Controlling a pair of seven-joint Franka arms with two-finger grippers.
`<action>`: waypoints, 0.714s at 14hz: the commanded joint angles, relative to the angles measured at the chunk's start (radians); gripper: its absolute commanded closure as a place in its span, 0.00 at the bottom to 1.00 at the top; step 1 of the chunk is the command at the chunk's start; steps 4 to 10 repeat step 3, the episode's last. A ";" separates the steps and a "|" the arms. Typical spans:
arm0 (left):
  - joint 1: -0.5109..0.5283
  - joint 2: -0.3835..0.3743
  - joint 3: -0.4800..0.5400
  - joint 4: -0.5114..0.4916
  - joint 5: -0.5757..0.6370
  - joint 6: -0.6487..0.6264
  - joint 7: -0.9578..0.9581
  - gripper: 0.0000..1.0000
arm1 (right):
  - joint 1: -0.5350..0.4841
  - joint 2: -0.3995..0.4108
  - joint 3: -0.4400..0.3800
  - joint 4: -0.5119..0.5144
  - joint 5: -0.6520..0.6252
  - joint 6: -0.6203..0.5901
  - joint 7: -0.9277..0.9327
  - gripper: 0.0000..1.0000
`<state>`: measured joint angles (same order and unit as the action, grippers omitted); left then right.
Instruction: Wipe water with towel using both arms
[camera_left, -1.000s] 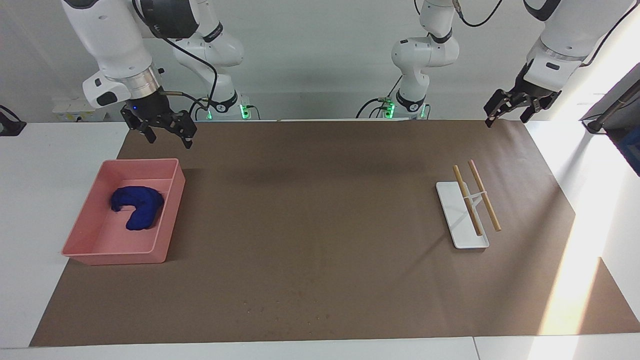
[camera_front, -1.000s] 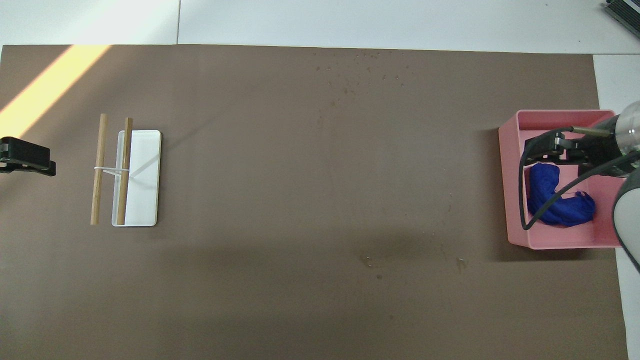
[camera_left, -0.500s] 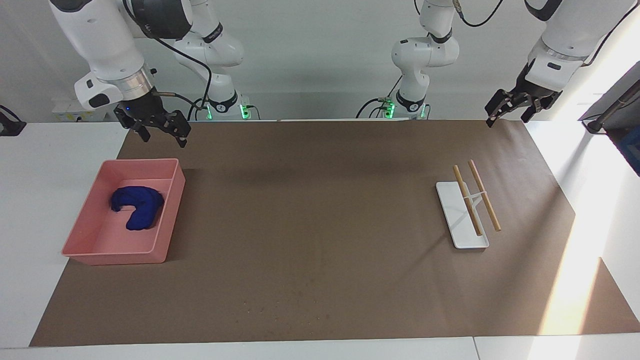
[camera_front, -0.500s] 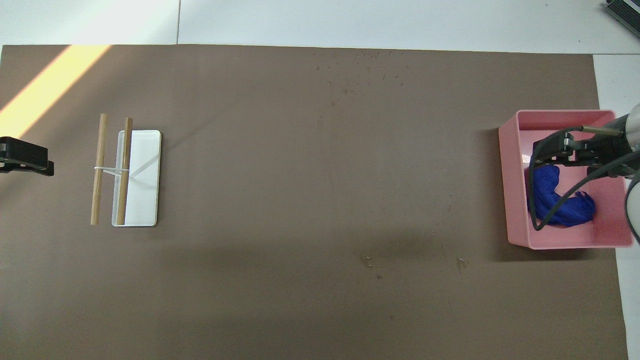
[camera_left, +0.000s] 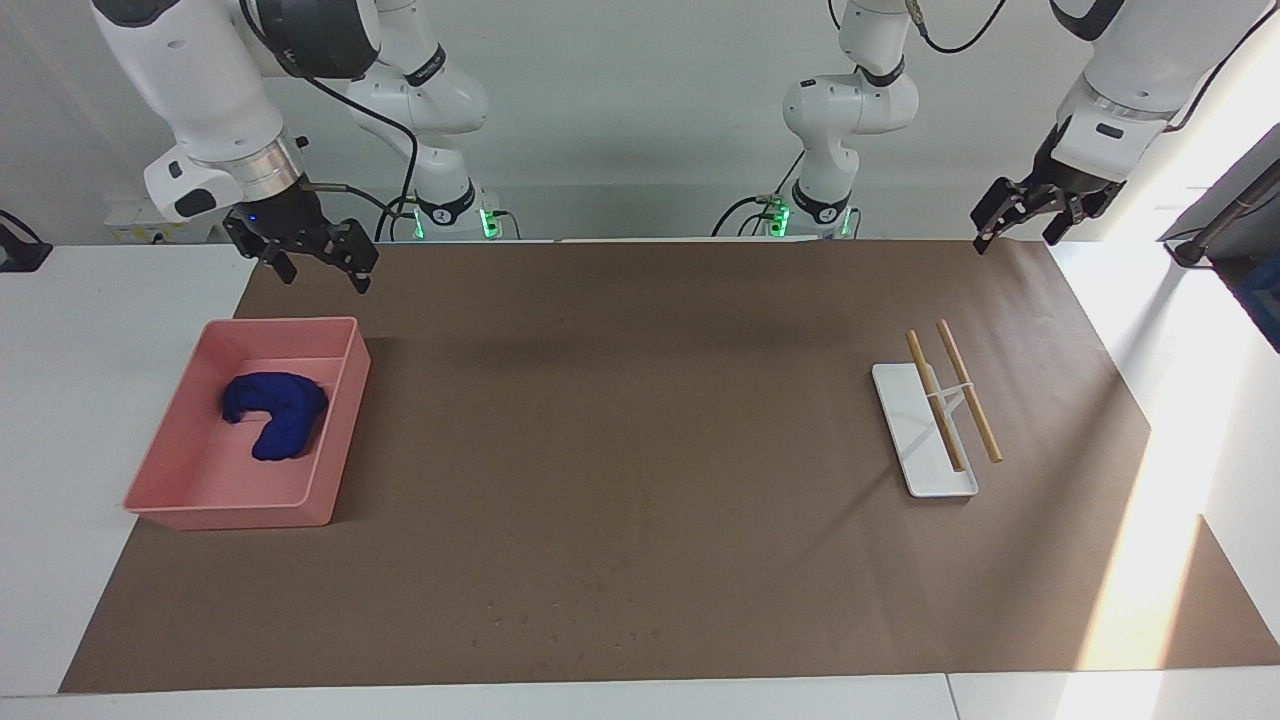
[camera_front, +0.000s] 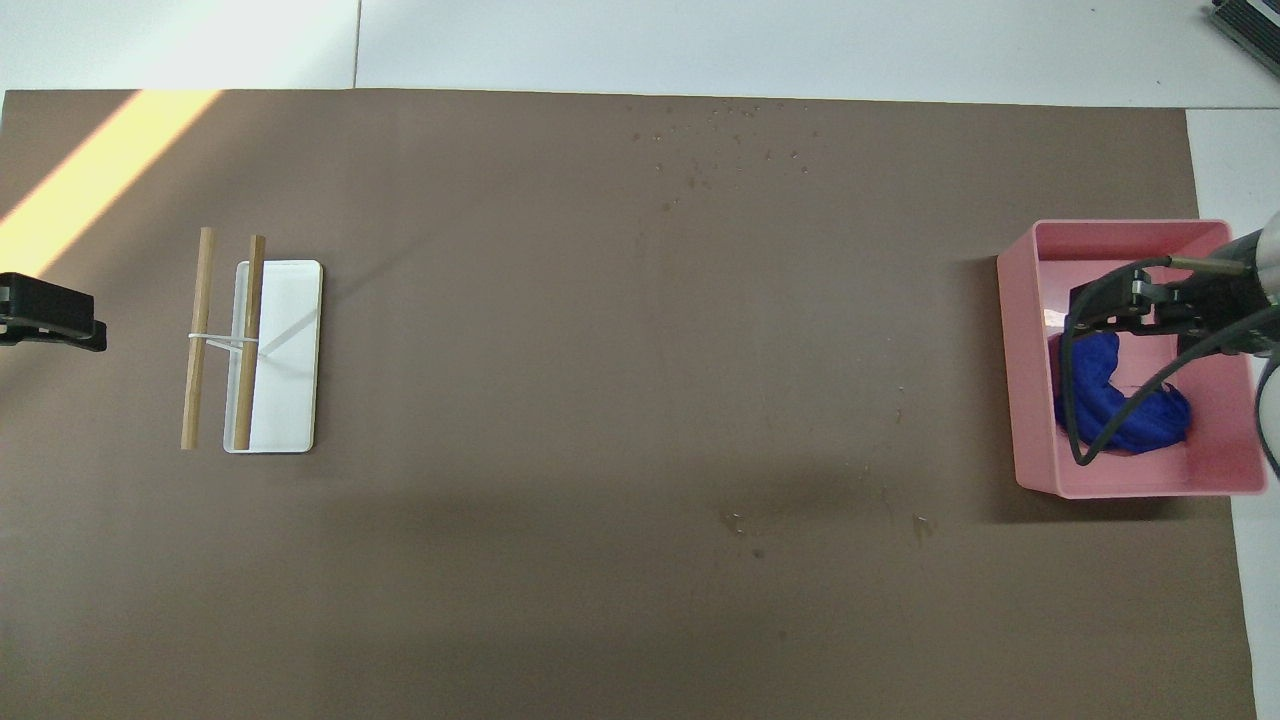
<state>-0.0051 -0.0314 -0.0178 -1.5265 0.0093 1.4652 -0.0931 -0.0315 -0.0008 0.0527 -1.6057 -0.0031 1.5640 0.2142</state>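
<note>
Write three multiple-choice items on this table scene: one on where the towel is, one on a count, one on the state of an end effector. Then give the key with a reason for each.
1. Where is the towel?
A. In the pink tray
B. On the white dish
C. On the brown paper

2. How many wooden sticks lie at the white dish?
A. One
B. Two
C. Four

3. What is the state of the right end effector?
A. Shut on the towel
B. Pressed on the paper
C. Open and empty, in the air

Key:
1 A, the blue cloth lies inside the tray's walls.
2 B, two sticks lie side by side, one across the dish and one beside it.
3 C, its fingers stand apart high above the tray's end of the table, with nothing between them.
</note>
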 joint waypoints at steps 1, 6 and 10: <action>-0.009 -0.010 0.006 0.003 -0.002 0.006 0.001 0.00 | -0.004 0.004 0.003 0.007 0.006 -0.016 -0.015 0.00; -0.009 -0.010 0.006 0.005 0.000 0.006 0.001 0.00 | -0.002 0.004 0.003 0.007 0.006 -0.016 -0.015 0.00; -0.009 -0.010 0.006 0.005 0.000 0.006 0.001 0.00 | -0.002 0.004 0.003 0.007 0.006 -0.016 -0.015 0.00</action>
